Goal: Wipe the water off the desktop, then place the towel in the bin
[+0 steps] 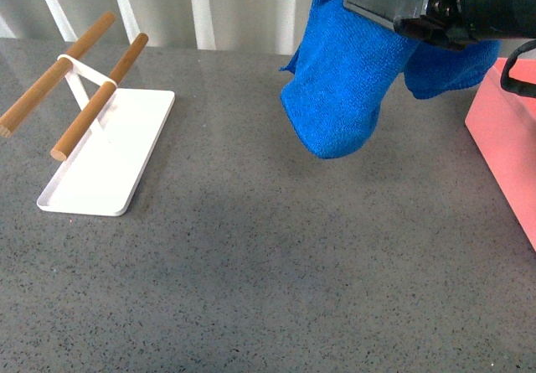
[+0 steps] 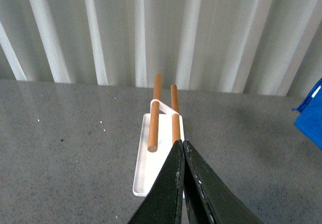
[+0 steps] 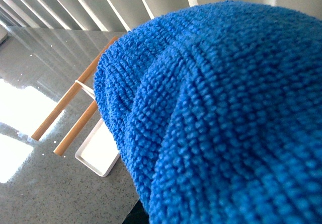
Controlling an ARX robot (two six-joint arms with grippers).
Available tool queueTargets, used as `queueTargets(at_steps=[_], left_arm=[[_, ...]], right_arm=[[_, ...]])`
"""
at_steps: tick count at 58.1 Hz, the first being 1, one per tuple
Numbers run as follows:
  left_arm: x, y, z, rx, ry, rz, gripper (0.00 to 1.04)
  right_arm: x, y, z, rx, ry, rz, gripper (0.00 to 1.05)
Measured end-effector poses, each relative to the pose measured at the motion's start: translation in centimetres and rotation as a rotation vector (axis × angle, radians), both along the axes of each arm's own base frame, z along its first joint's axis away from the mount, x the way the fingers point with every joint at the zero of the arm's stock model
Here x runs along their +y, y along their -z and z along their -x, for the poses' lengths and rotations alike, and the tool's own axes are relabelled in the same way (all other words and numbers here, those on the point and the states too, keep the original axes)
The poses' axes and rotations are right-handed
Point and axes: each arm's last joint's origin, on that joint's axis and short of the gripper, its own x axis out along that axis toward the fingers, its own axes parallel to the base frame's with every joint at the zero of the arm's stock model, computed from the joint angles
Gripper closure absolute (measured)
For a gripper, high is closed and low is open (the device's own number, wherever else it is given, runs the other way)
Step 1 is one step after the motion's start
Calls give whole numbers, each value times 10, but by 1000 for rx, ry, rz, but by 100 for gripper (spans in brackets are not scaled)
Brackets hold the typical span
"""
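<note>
The blue towel (image 1: 335,96) hangs in the air above the back right of the dark speckled desktop (image 1: 251,247), bunched and drooping. My right gripper (image 1: 362,4) is shut on the towel near its top. The towel (image 3: 216,118) fills most of the right wrist view and hides that gripper's fingers. The salmon-pink bin (image 1: 504,130) stands at the right edge, just right of the hanging towel. My left gripper (image 2: 182,146) is shut with nothing in it, over the desktop and pointing at the white tray. A corner of the towel (image 2: 311,118) shows at that view's edge.
A flat white tray (image 1: 109,151) stands at the left, with two wooden rods (image 1: 96,96) raised on a white stand above it. A white slatted wall (image 1: 201,8) runs behind the desktop's far edge.
</note>
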Motion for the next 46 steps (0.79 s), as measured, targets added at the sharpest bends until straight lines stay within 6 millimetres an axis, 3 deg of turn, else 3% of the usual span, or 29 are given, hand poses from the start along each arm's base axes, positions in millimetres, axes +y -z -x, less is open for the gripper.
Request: queueTargets(at_steps=[11,22,28,40,46], left_arm=[[0,-1,1,-12,0,1,99],[0,-1,1,-12,0,0,69],[0,-1,1,-12,0,1,48],[0,-1,1,-12,0,0,15],[0,-1,1,-12,0,-2,5]], right_arm=[[0,6,0,17,6,11,99],[-1,23,-3,82,32,89,99],[0,41,-9,145,41,167,99],[5,78,-28,246,67,375,99],[6,104,-36,303,64,522,99]])
